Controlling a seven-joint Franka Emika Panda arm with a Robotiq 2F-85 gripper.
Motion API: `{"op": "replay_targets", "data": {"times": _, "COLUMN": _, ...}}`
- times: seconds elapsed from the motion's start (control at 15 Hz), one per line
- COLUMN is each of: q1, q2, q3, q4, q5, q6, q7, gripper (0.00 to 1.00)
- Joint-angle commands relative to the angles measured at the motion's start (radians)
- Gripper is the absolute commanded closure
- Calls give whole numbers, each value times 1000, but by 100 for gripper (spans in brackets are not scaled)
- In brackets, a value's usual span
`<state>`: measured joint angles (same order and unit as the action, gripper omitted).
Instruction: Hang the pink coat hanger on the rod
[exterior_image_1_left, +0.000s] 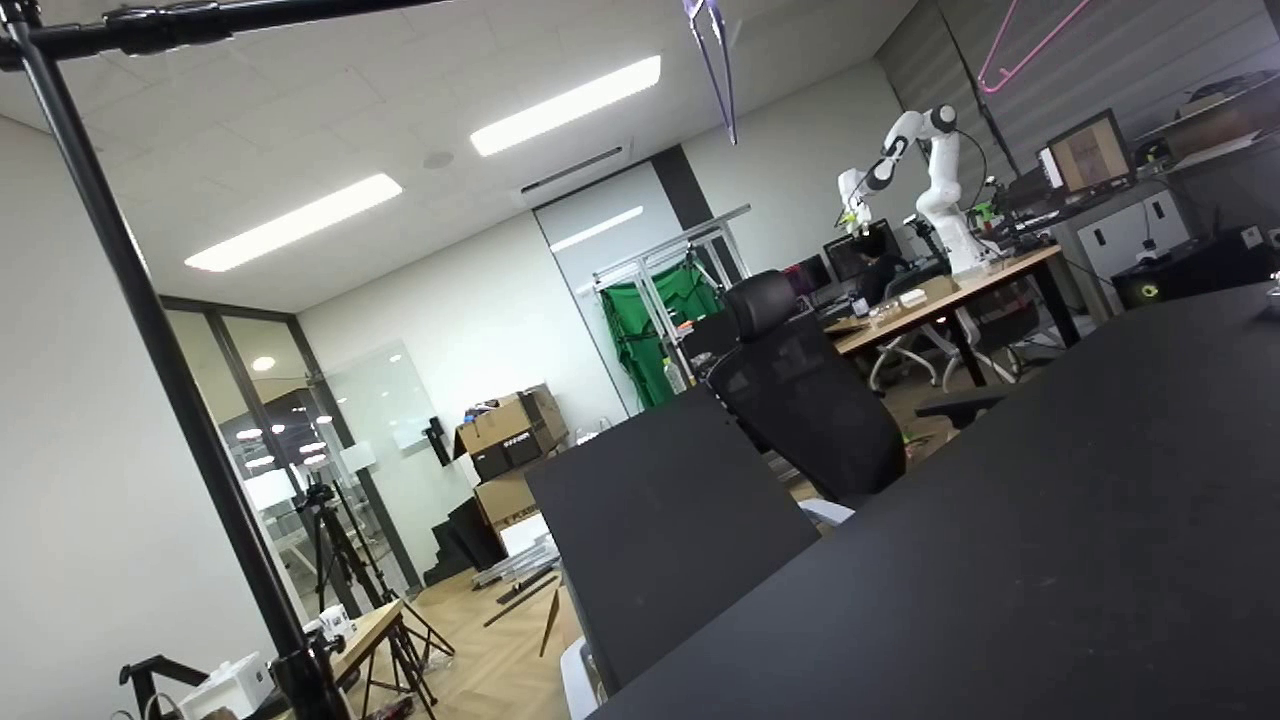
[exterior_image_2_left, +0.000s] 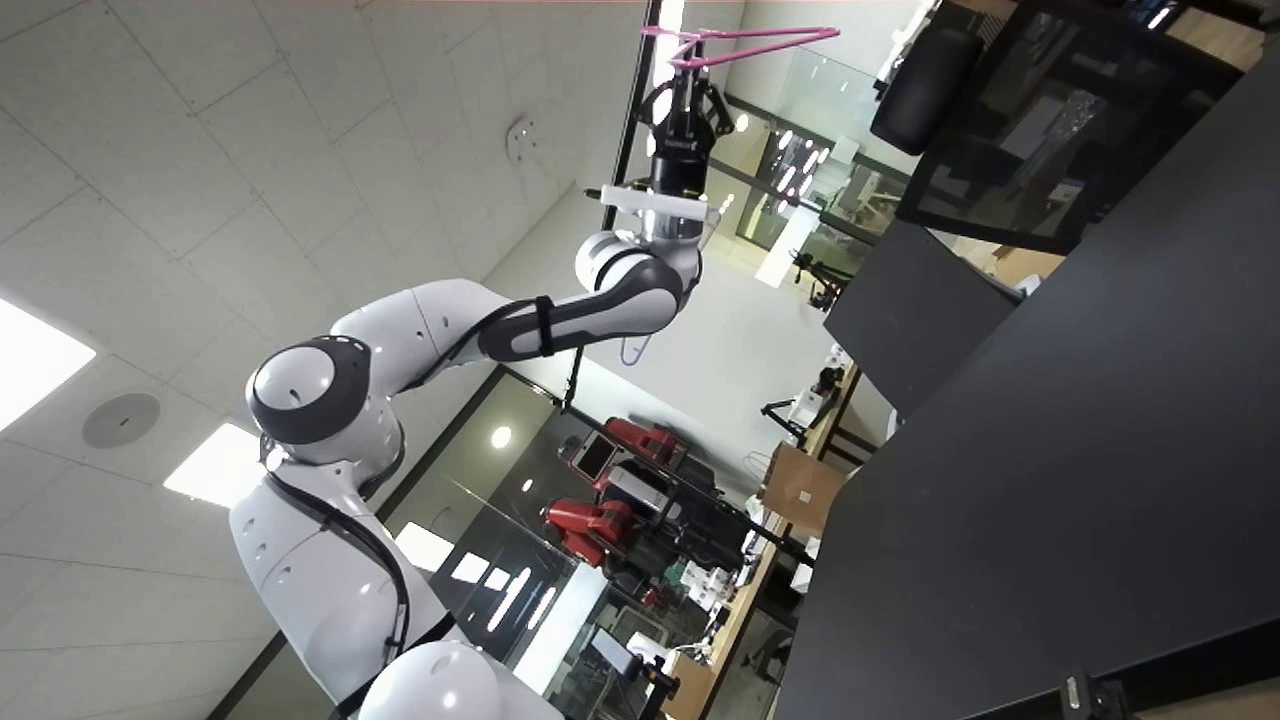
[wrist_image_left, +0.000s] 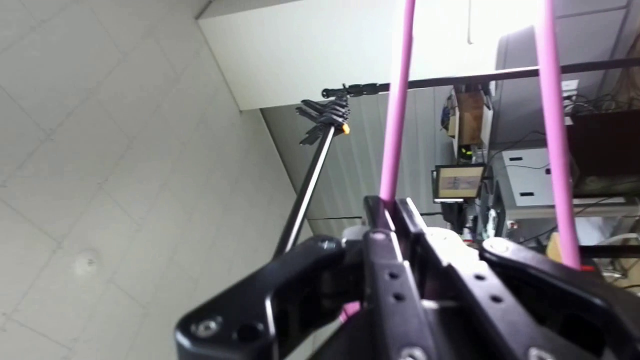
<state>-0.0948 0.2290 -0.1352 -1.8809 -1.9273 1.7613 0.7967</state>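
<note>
One claw (wrist_image_left: 392, 206), jaws together, clamped on the pink hanger (wrist_image_left: 398, 100). Wrist view: one pink bar runs in between the fingertips; a second bar passes to the right of them, apart. Small pink bit low down, behind the left-hand linkage. In an exterior view the pink hanger (exterior_image_2_left: 770, 46) sits at the tips, seen nearly edge-on. Hook can't be made out.

Rod (wrist_image_left: 309, 185) runs past behind the claw, on the left in the wrist view, lower stretch blocked by the linkage. Wrist cam shows a gap between it and the pink bars. In an exterior view one end of the pink hanger overlaps the rod (exterior_image_2_left: 630, 120) in the picture; touching or not, can't tell. Dark pieces (wrist_image_left: 334, 115) with an orange spot (wrist_image_left: 345, 129) bunched where rod meets pole (wrist_image_left: 475, 78). Can't tell what they are.

Arm (exterior_image_2_left: 420, 320): white, bent, black cable (exterior_image_2_left: 345, 525) along it. Purple hanger (exterior_image_1_left: 730, 115) at the top edge in an exterior view, upper end cut off by the frame; a corner of the pink hanger (exterior_image_1_left: 992, 88) pokes in top right.

Further out: black table (exterior_image_1_left: 1050, 500), chair (exterior_image_1_left: 800, 390), stacked boxes (exterior_image_1_left: 500, 420), green cloth (exterior_image_1_left: 628, 320), another white arm (exterior_image_1_left: 942, 170) on a desk (exterior_image_1_left: 1035, 258). Red gear (exterior_image_2_left: 590, 525) low-middle in an exterior view.
</note>
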Motion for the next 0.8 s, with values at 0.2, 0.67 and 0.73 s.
{"op": "replay_targets", "data": {"times": 0.2, "q1": 21, "q2": 44, "q3": 52, "q4": 95, "q5": -41, "q6": -210, "q7": 128, "gripper": 98}}
{"op": "replay_targets", "data": {"times": 0.67, "q1": 12, "q2": 52, "q3": 66, "q4": 145, "q5": -20, "q6": -143, "q7": 35, "gripper": 92}}
{"op": "replay_targets", "data": {"times": 0.73, "q1": 12, "q2": 56, "q3": 66, "q4": 151, "q5": -19, "q6": -143, "q7": 32, "gripper": 92}}
